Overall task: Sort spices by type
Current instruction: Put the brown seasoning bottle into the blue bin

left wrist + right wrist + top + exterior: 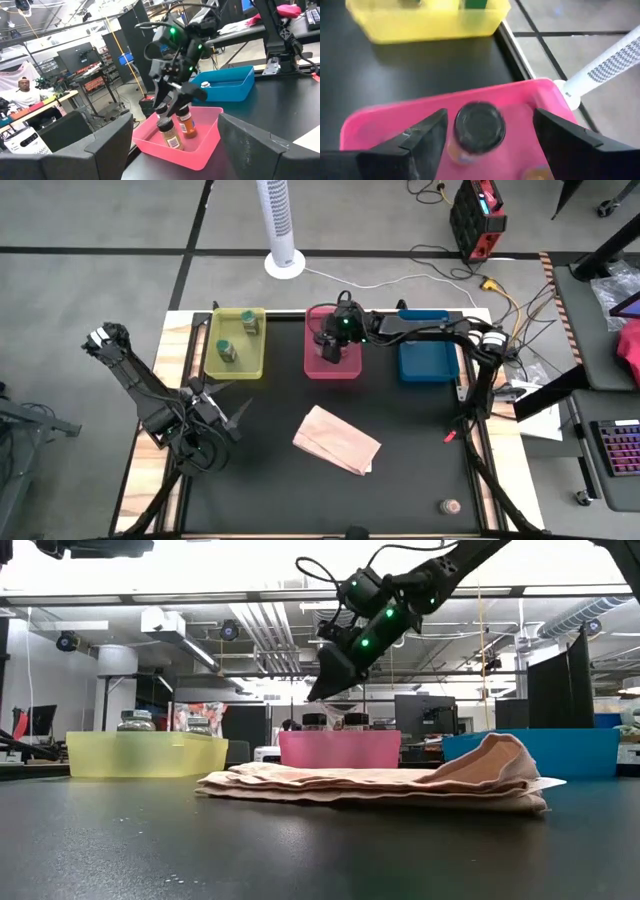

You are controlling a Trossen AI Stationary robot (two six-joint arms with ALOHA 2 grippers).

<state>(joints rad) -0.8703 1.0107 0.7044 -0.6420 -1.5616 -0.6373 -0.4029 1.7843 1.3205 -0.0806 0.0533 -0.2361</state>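
Black tabletop [330,480] carries, from the left, the idle left tool [222,405], its fingers spread, then a yellow plastic tray [236,366] holding two green-filled spice jars [228,352]. Next, the pink tray [333,370] holds two brown-filled, dark-capped jars [170,135], upright; the right tool [172,102] hangs above them, fingers spread around nothing. Light, rigid and probably slick, each jar is best pinched across its cap or upper body.

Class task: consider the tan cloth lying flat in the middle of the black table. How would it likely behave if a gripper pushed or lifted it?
The cloth lies crumpled in soft folds, so it would probably flop and bend rather than lift stiffly. It looks thin and flat, so likely light; a push may slide or bunch it across the table.
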